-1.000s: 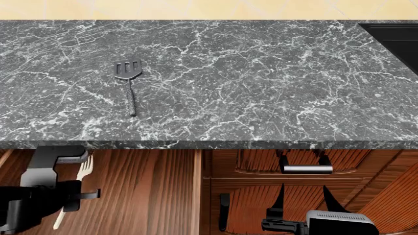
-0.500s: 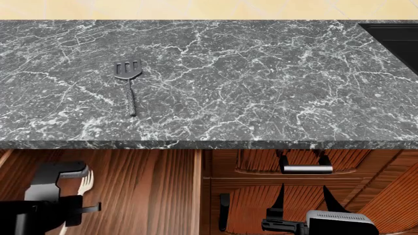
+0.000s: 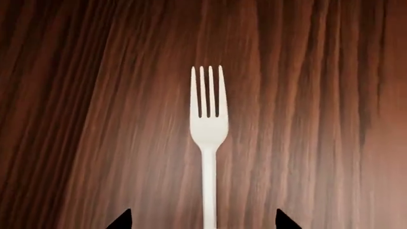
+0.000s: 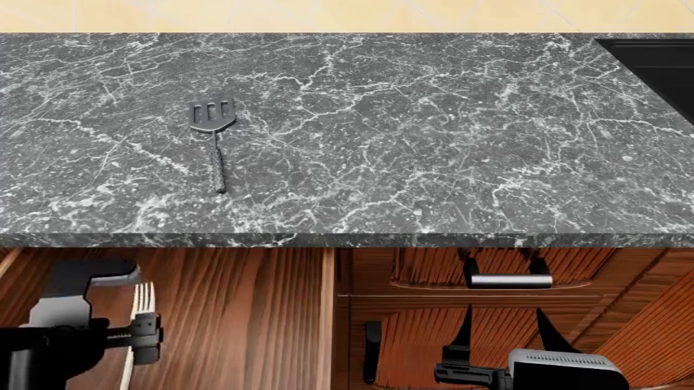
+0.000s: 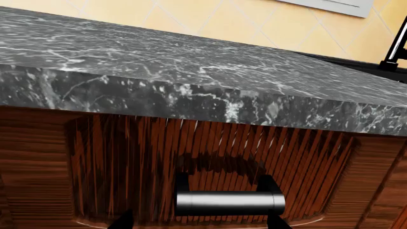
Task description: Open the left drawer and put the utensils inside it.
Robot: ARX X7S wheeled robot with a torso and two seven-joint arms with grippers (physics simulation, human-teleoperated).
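Note:
The left drawer (image 4: 249,317) stands pulled out under the counter's front edge, its striped wood floor (image 3: 305,119) showing. The white fork (image 4: 141,313) lies flat on that floor, tines toward the counter. My left gripper (image 4: 114,313) hovers over the fork's handle. In the left wrist view the fork (image 3: 208,133) runs down the middle between my left gripper's (image 3: 203,222) tips, which stand wide apart and clear of it: open. The dark grey slotted spatula (image 4: 214,146) lies on the marble counter. My right gripper (image 4: 508,329) hangs open, low at the right.
The grey marble countertop (image 4: 434,138) fills the upper view, with a black sink (image 4: 656,65) at its far right corner. A shut right drawer with a silver bar handle (image 5: 229,202) faces my right gripper (image 5: 200,222). A black cabinet handle (image 4: 372,349) sits below.
My left gripper has turned and shifted slightly over the open drawer. The fork went from slanted to lying straight on the drawer floor. The right arm and spatula have not moved.

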